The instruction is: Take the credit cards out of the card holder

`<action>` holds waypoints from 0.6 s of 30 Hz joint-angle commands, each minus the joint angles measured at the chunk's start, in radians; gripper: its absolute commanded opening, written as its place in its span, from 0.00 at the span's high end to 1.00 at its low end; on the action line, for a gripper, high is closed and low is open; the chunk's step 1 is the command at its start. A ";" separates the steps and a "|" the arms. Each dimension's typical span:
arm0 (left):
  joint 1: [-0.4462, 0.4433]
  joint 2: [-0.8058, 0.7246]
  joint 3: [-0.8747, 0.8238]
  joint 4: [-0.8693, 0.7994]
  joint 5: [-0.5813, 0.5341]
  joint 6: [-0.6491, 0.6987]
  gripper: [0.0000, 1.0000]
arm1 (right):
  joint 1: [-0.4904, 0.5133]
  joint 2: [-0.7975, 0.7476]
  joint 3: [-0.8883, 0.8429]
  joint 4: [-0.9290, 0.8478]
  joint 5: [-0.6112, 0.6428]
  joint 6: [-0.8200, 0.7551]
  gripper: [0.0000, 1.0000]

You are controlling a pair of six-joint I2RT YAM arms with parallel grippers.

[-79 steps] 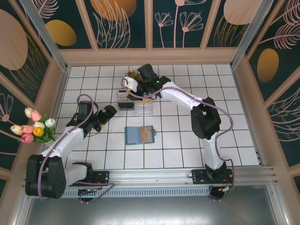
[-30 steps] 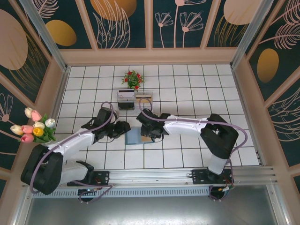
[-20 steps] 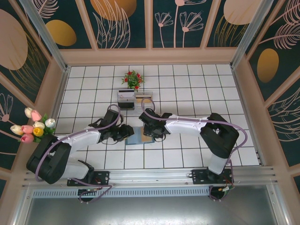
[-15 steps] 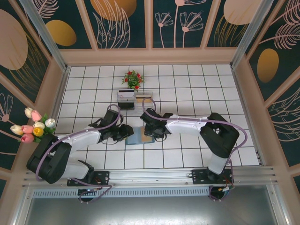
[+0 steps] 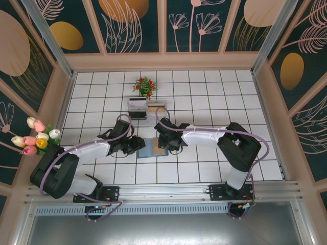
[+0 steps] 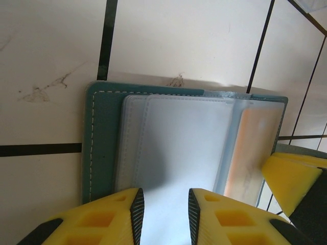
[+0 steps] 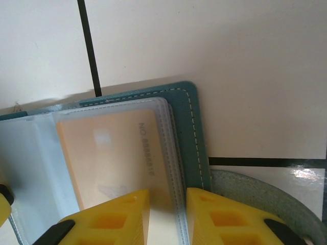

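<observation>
Both the left fingers (image 6: 97, 219) and right fingers (image 7: 107, 219) stood narrowly parted over the open wallet (image 6: 100, 143), the right pair at a tan card (image 7: 112, 153); grip unclear.

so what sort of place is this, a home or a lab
Probably a staged robot test cell, not a home: a white tiled table boxed in by aluminium posts and printed leaf-pattern panels, with fake-looking tulips as decor.
</observation>
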 commanded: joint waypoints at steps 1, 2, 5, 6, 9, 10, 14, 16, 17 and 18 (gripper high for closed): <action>-0.005 0.017 -0.009 -0.011 -0.022 0.014 0.68 | -0.005 -0.017 -0.006 0.011 -0.018 -0.012 0.74; -0.005 0.017 -0.009 -0.011 -0.023 0.014 0.68 | -0.004 -0.018 -0.006 0.008 -0.016 -0.012 0.74; -0.005 0.017 -0.009 -0.015 -0.027 0.015 0.68 | -0.005 -0.030 0.000 -0.010 0.001 -0.011 0.73; -0.005 0.017 -0.007 -0.015 -0.028 0.016 0.68 | -0.004 -0.034 0.003 -0.019 0.008 -0.013 0.73; -0.005 0.019 -0.005 -0.019 -0.030 0.020 0.68 | -0.003 -0.039 0.019 -0.042 0.012 -0.026 0.71; -0.005 0.019 -0.004 -0.021 -0.031 0.023 0.68 | -0.001 -0.038 0.024 -0.049 0.012 -0.029 0.71; -0.004 0.022 0.001 -0.032 -0.034 0.034 0.68 | 0.003 -0.039 0.031 -0.054 0.003 -0.034 0.70; -0.005 0.023 0.000 -0.032 -0.032 0.036 0.68 | 0.004 -0.040 0.033 -0.056 0.002 -0.034 0.70; -0.005 0.023 0.000 -0.032 -0.032 0.034 0.68 | 0.004 -0.039 0.033 -0.055 0.002 -0.034 0.70; -0.004 0.022 -0.001 -0.032 -0.032 0.035 0.68 | 0.004 -0.040 0.033 -0.054 0.000 -0.035 0.70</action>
